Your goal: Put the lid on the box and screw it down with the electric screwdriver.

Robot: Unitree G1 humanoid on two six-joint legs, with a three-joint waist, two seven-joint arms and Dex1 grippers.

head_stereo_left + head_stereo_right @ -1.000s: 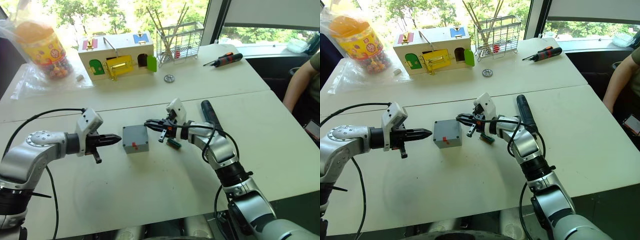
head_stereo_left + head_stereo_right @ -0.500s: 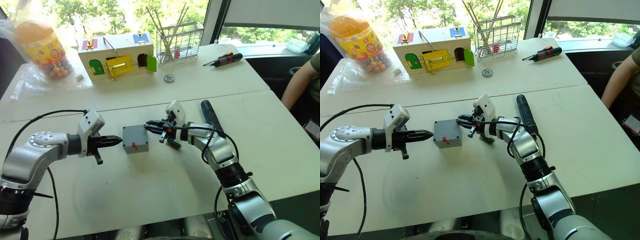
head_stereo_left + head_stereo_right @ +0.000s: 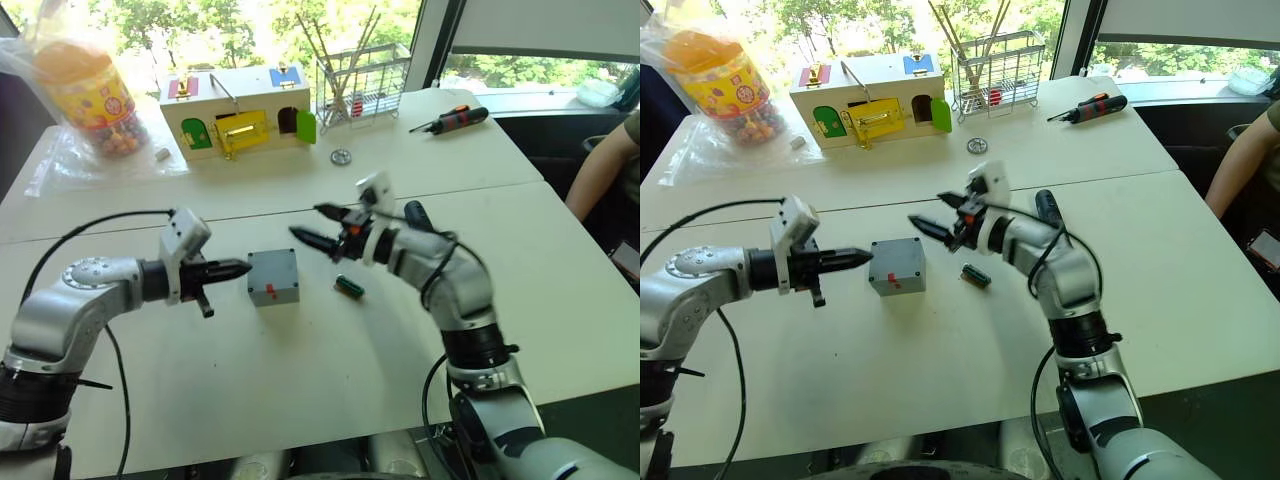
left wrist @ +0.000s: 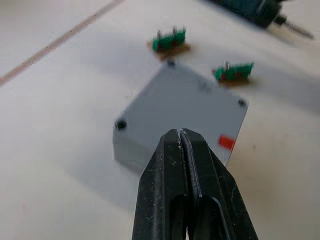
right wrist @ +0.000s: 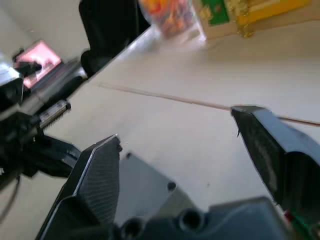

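The right gripper (image 3: 322, 225) is held spread wide and empty above the table, its fingertips hanging a little past the box's 1 o'clock corner and clear of it. The left gripper (image 3: 238, 268) is pinched tight on nothing, its closed tips levelled at the 9 o'clock side of the box (image 3: 273, 277), just beside that wall or perhaps touching it; contact cannot be settled from these views. In the left wrist view the lid (image 4: 186, 106) is already seated on the box, screw holes visible at its corners and the red mark on the side wall.

The electric screwdriver (image 3: 1044, 209) lies at about 2 o'clock from the box, largely hidden behind the right forearm. Its long axis is judged to run roughly from 12 to 6 o'clock; which end carries the bit cannot be read from the head views. The right arm is plainly the nearer one: the tool lies beside and behind that open gripper, towards its own wrist, so a pull back and a turn would be needed to reach it. The left gripper is well apart from the tool, with the box between them.

A small green connector (image 3: 348, 286) lies on the white table (image 3: 300, 370) at 3 o'clock from the box, near it.
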